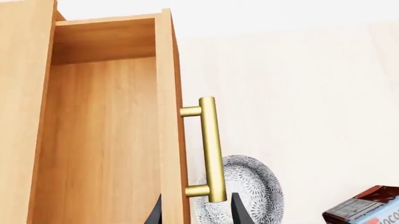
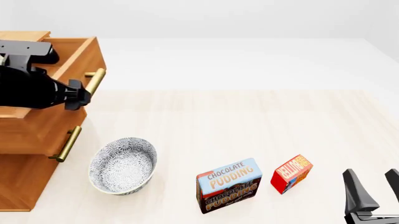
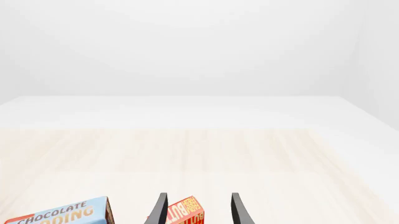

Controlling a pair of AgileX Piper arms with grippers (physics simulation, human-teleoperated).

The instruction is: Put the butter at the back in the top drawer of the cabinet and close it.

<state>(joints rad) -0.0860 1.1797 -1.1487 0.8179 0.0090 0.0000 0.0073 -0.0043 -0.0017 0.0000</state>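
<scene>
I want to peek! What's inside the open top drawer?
The top drawer shows only bare light wood. The left gripper at its handle covers some of it.

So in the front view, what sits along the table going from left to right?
The cabinet with its top drawer pulled open, then the patterned bowl, the chocolate pudding box, the butter, and last the right gripper at the edge.
</scene>
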